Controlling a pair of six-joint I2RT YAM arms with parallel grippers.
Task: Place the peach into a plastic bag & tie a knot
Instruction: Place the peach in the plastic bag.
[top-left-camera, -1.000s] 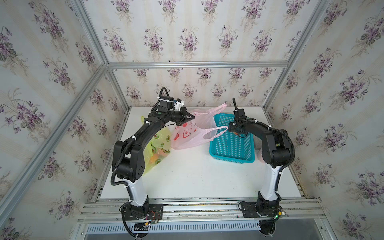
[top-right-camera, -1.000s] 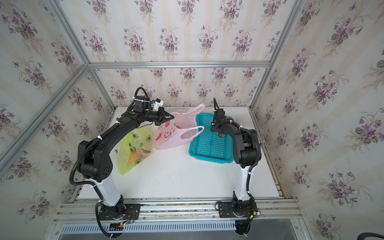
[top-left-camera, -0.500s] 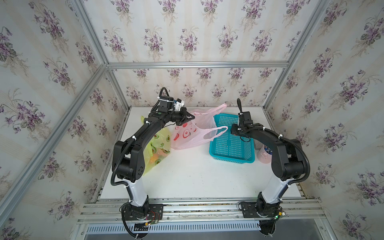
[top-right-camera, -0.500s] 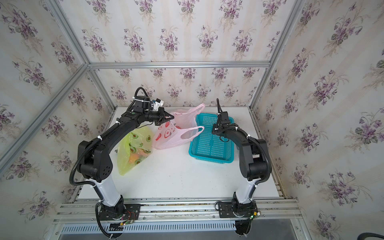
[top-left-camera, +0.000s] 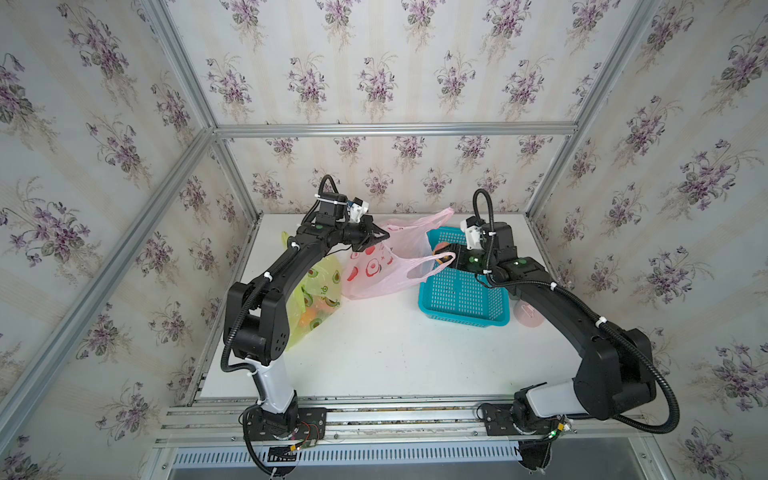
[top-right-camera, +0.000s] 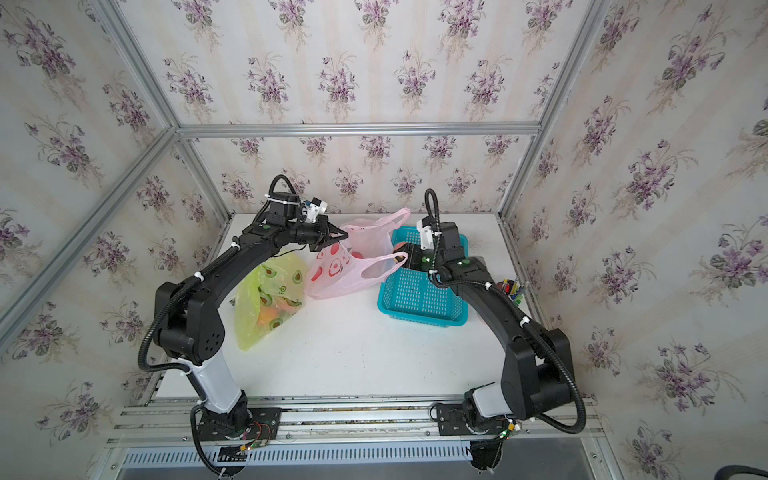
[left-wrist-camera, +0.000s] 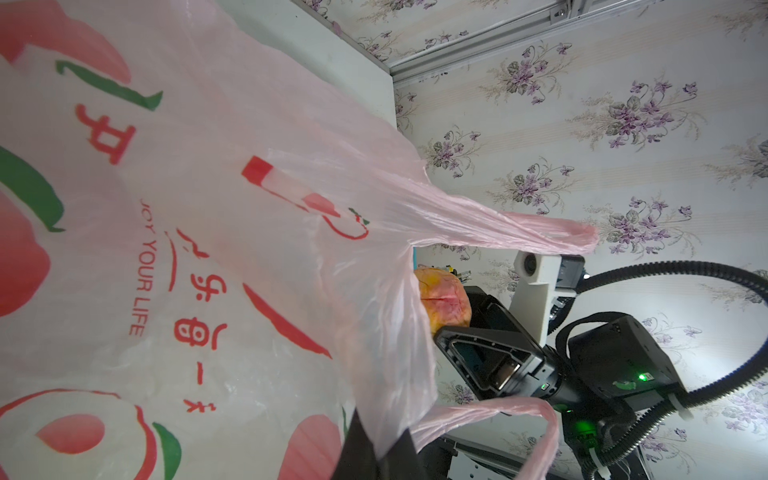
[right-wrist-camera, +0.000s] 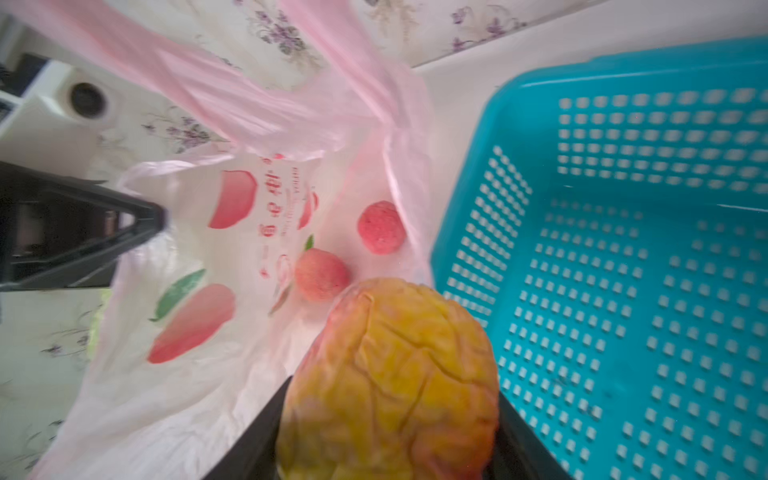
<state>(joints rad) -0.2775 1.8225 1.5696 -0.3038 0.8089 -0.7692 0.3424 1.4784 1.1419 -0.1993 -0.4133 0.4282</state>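
In both top views the left end effector is pinching the raised rim of the pink plastic bag with its jaws closed. The bag is lying on the white surface with its mouth turned toward the teal basket. The right end effector is reaching across the basket's corner to that mouth, and from above only a small orange patch is showing between its fingers. The right wrist view is revealing what the top views are hiding. There the peach, yellow-orange with a red blush and wrinkled skin, is sitting clamped between the two black fingers. It is right at the bag's opening, with the basket wall just beside it; whether it is already past the rim I cannot tell. The left wrist view is looking along the bag's printed side. It is showing the same fruit peeking out behind the bag's edge, with one handle loop lying across the right end effector. Only the top views are taking in the yellow bag printed with avocados. It is lying beside the left arm and holding something orange.
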